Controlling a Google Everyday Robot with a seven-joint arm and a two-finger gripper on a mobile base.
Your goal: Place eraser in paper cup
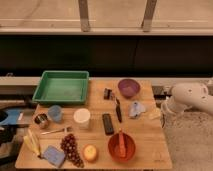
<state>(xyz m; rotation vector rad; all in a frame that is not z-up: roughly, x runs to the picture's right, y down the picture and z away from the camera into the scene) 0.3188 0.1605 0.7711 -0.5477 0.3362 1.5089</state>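
Observation:
The eraser (108, 123), a flat black block, lies on the wooden table (150, 155) near its middle. The white paper cup (82, 118) stands upright just left of it, a short gap between them. My white arm (191, 97) reaches in from the right. The gripper (163, 110) is at the table's right edge, well to the right of the eraser and apart from it. Nothing shows in its hold.
A green tray (61, 86) sits at back left, a purple bowl (128, 87) at back. A black clip (107, 93), a thin black stick (118, 110) and a pale blue cloth (136, 108) lie nearby. Blue cup (55, 113), metal cup (41, 120), red bowl (121, 146), grapes (71, 148).

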